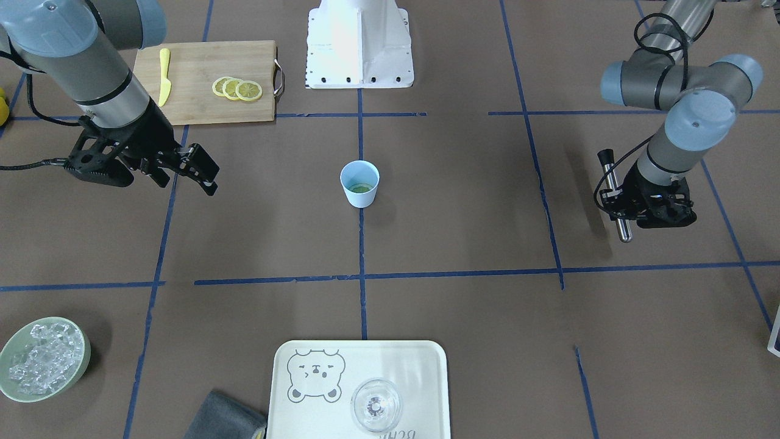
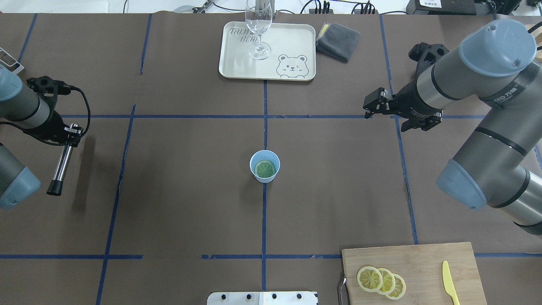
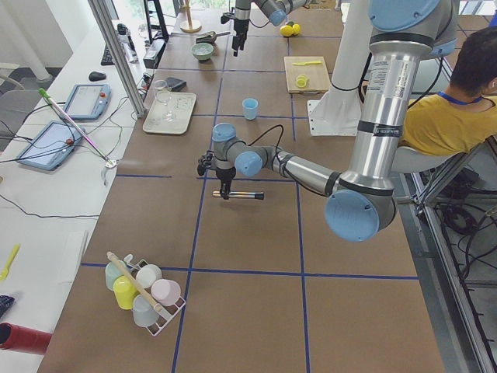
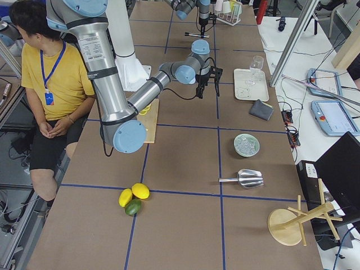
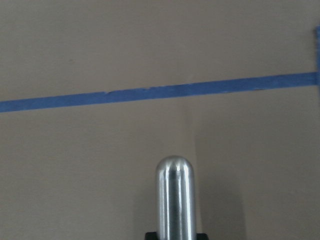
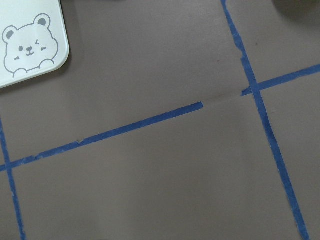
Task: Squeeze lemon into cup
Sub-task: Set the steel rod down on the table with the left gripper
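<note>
- Front-facing view: the cup (image 1: 359, 195) stands upright at the middle of the table (image 1: 463, 207), on a blue tape line (image 1: 361, 256). The lemon slice (image 1: 359, 188) lies flat inside it (it looks greenish down there).
- Same view: the right gripper (image 1: 159, 177) hangs above the table just off the cutting board (image 1: 201, 107). Its jaws are spread wide with nothing between them. On the board, three spare slices (image 1: 237, 89) overlap, and a yellow knife (image 1: 164, 76) lies apart from them.
- Same view: the left gripper (image 1: 627, 207) is clamped on a metal rod (image 1: 611, 174), well apart from the cup.
- Overhead view: the slice sits wholly within the cup's rim, with one arm well off to either side. At the far edge, a tray (image 2: 237, 63) carries a stemmed glass (image 2: 259, 25).
- Left side view: the near arm holds the rod roughly level above the table.
- Right side view: the near arm's fingers point down, parted and empty.
- Left wrist view: the rod's rounded end juts out over brown surface and a tape line.
- Right wrist view: table surface, crossing tape lines and the tray's bear-printed corner.
</note>
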`<state>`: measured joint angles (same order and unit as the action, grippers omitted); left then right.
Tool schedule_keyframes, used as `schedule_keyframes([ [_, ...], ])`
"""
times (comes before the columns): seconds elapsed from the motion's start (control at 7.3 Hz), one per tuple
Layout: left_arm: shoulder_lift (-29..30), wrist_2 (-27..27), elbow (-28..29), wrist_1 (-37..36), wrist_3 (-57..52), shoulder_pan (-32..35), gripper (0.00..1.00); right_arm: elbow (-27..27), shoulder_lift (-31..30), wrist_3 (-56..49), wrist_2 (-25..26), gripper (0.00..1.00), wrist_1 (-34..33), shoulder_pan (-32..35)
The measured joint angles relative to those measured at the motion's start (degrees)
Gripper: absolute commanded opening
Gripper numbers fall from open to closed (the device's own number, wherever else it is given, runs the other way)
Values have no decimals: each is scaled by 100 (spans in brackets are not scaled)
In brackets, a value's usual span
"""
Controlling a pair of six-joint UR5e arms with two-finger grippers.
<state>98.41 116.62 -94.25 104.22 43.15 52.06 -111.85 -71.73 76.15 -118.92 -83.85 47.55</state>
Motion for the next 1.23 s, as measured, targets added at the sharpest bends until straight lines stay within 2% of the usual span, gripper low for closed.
schedule_keyframes([
  [0.96,-23,-41,222,72,-123,33,1,-34,11,41,0,100,0,0],
  [1.1,-22,-42,227,72,-123,23,13,-33,18,41,-2,100,0,0],
  [1.23,-19,-44,229,72,-125,14,16,-31,23,41,-5,100,0,0],
])
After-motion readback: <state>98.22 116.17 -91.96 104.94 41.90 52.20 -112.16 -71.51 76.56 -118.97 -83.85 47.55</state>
